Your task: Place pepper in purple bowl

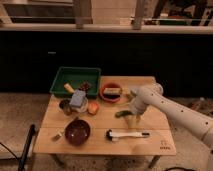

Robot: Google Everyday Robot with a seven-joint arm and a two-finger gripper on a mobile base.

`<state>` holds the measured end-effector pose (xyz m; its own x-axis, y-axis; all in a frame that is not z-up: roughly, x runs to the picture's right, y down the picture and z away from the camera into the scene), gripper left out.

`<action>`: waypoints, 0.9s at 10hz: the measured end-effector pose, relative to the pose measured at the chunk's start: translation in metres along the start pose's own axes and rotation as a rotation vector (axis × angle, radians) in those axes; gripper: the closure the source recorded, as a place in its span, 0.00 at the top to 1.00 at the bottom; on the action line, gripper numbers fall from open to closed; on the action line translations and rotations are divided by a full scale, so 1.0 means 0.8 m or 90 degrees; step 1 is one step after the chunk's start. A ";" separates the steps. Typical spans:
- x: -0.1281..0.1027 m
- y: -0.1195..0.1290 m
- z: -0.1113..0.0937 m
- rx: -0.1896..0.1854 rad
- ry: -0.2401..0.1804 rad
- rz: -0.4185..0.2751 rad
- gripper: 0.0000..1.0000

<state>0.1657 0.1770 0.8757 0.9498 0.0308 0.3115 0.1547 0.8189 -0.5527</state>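
The small green pepper point(122, 114) lies on the wooden table point(155, 127), right of centre, just in front of the orange bowl point(111, 93). The dark purple bowl point(77, 132) stands at the front left of the table and looks empty. My gripper point(135, 117) hangs from the white arm that comes in from the right. It points down at the table right beside the pepper's right end. I cannot tell whether it touches the pepper.
A white-handled utensil point(128, 134) lies in front of the pepper. An orange-red fruit point(93, 108), a grey block point(77, 99) and a metal can point(65, 106) sit at mid left. A green tray point(75, 80) with items stands at the back left.
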 end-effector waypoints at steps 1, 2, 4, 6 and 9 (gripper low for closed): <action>-0.002 -0.002 0.000 0.001 -0.007 0.002 0.80; -0.004 -0.004 0.000 0.003 -0.016 0.007 0.80; -0.006 -0.007 0.002 0.005 -0.031 0.019 0.80; -0.007 -0.009 0.005 0.005 -0.043 0.030 0.80; -0.006 -0.009 0.012 -0.006 -0.054 0.043 0.75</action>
<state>0.1577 0.1763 0.8856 0.9316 0.1349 0.3375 0.0939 0.8077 -0.5821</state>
